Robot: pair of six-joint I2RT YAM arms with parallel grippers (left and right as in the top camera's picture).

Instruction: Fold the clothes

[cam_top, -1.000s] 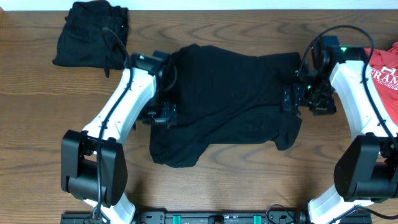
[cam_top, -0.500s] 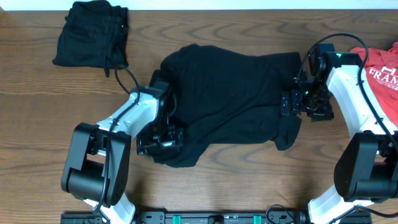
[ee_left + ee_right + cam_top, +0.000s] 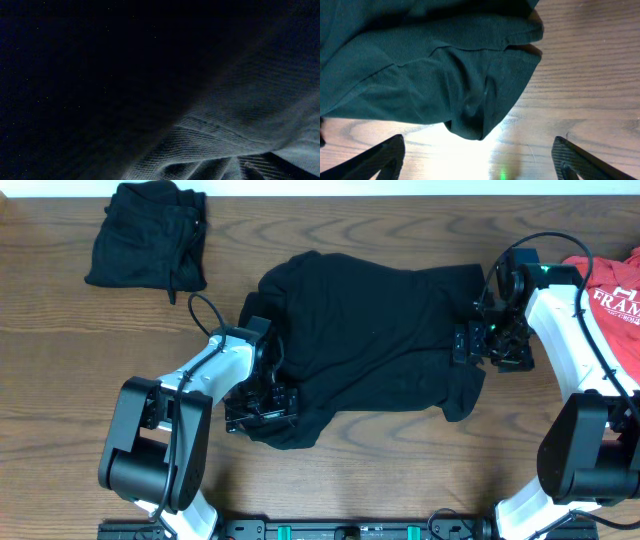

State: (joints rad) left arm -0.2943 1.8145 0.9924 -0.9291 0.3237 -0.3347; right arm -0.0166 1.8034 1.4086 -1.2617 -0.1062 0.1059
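A black top lies crumpled and spread out in the middle of the table. My left gripper is pressed down onto its lower-left corner. The left wrist view is filled by dark fabric, and no fingers show there. My right gripper sits at the top's right edge. In the right wrist view this gripper is open, its two fingers wide apart low over the wood. A fold of the black top hangs just ahead of the gap, not gripped.
A folded black garment rests at the back left. A red tee with white letters lies at the right edge, partly under the right arm. The wooden table shows bare at front left and front middle.
The left arm has swung toward the front, from the top's left side to its lower-left corner. The right gripper has hardly shifted.
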